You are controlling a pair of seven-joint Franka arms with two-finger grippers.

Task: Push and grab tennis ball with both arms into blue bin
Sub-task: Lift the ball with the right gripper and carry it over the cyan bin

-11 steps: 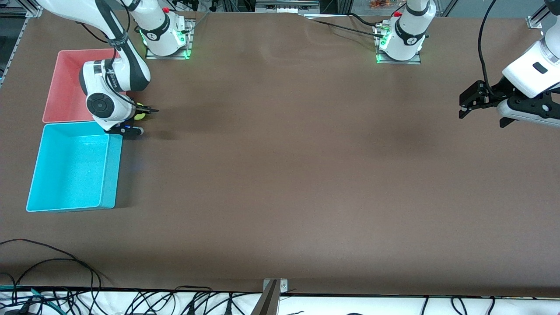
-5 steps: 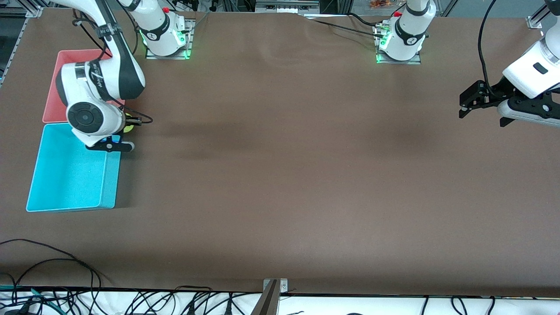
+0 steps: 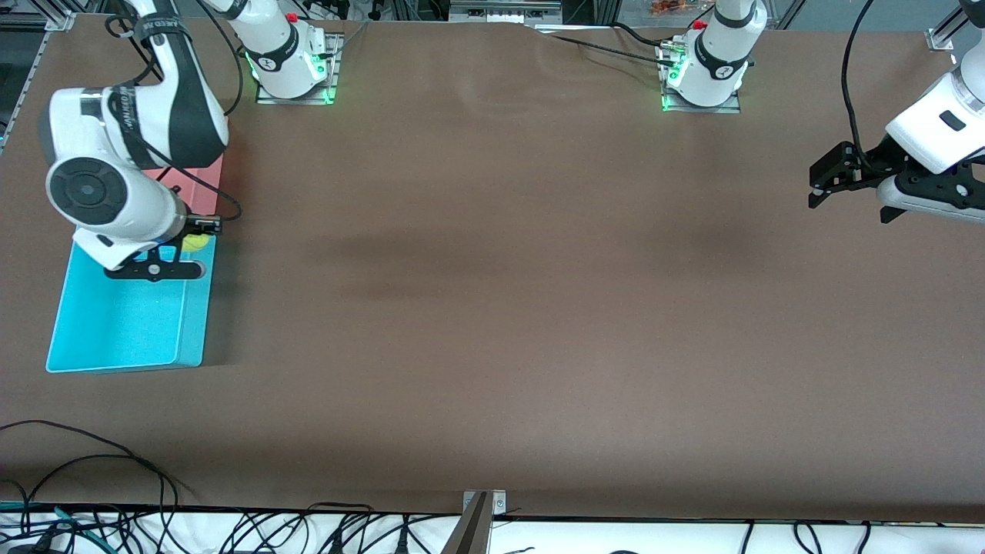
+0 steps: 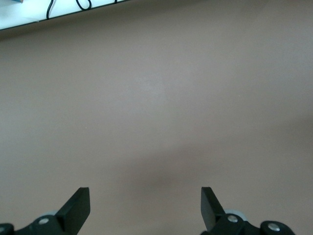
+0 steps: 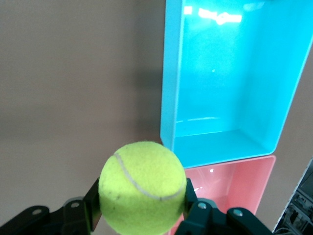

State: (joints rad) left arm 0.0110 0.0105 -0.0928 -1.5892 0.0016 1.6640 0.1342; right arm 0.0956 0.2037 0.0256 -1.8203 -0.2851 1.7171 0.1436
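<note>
My right gripper [image 3: 192,243] is shut on the yellow-green tennis ball [image 3: 195,241], and the black fingers press on both sides of it. It holds the ball in the air over the corner of the blue bin [image 3: 196,323] that lies next to the pink bin. In the right wrist view the tennis ball [image 5: 143,186] fills the right gripper [image 5: 143,200], with the empty blue bin [image 5: 168,98] below. My left gripper [image 3: 816,188] waits open over bare table at the left arm's end. In its own wrist view the left gripper [image 4: 145,200] has nothing between its fingers.
A pink bin [image 3: 204,185] stands against the blue bin, farther from the front camera and partly hidden by the right arm; it also shows as the pink bin [image 5: 234,186] in the right wrist view. Cables lie along the table's front edge [image 3: 77,462].
The right arm has lifted the ball from the table beside the pink bin and carried it toward the front camera, over the blue bin's corner. The left arm has not moved.
</note>
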